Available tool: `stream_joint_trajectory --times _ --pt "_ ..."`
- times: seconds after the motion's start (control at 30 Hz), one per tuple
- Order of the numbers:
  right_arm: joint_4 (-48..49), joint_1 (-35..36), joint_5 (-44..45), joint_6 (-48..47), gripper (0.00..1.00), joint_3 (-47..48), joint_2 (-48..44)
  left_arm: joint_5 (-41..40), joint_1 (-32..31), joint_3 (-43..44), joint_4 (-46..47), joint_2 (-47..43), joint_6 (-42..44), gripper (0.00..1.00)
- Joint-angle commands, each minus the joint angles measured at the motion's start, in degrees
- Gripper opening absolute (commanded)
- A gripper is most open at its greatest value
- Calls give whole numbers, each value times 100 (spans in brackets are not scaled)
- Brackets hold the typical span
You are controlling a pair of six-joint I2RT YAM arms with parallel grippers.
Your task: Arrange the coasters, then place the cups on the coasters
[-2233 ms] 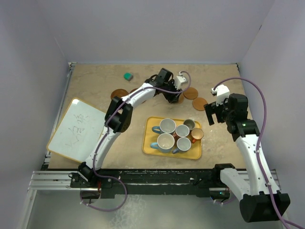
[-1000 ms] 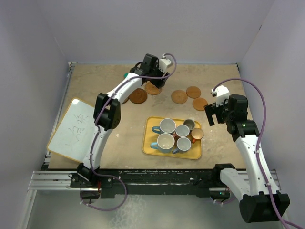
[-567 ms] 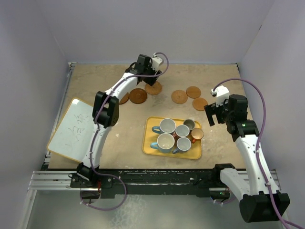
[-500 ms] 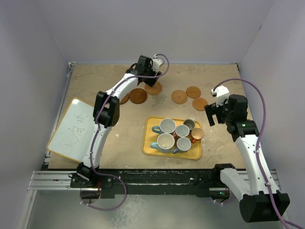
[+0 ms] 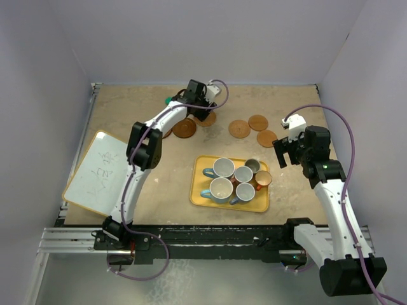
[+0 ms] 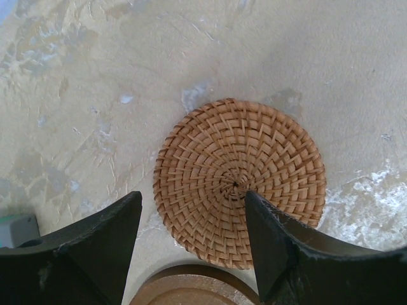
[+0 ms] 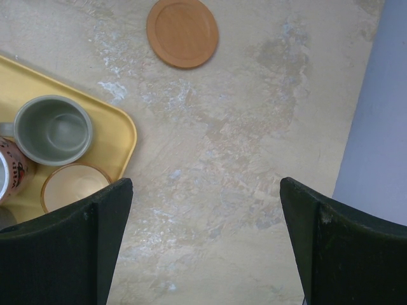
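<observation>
While our left claw [image 6: 191,210] hangs partly open and empty over the round woven orange-brown coaster [image 6: 238,181] on the far counter [image 5: 162,190], our right claw [image 7: 203,187] gapes wide, empty, right of the yellow rectangular tray [image 5: 198,198] holding six handled mugs [image 5: 223,168]; we cannot read the scrawl on the white rectangular board [image 5: 102,173].

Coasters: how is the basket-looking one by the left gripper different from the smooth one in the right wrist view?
The woven coaster is braided in a spiral; the smooth coaster is plain with a raised rim. The woven coaster lies just below the open left gripper; the smooth coaster lies far ahead of the right gripper. Both are round, flat, orange-brown, on the table.
</observation>
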Motion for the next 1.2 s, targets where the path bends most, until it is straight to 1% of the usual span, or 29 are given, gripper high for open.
stream_joint_trajectory --times 0.0,0.17,0.37,0.6,0.77,1.0,1.17 --pt "169 -12 37 -53 100 -1 -18 -53 -151 -111 -12 -14 177 64" --pt "176 -18 37 -57 100 -9 -41 14 -246 -291 -60 -93 194 64" --pt "170 -15 30 -59 100 -9 -55 53 -424 -805 46 -407 211 63" --pt "166 -11 10 -56 100 -1 -74 144 -488 -1399 197 -718 144 62" --pt "161 -15 1 -52 100 -4 -86 132 -492 -1568 223 -840 92 61" --pt "160 -11 -7 -55 100 -6 -92 -156 -484 -1738 291 -980 98 60" --pt "156 -11 -13 -49 100 2 -88 -119 -482 -1914 306 -1130 113 59"
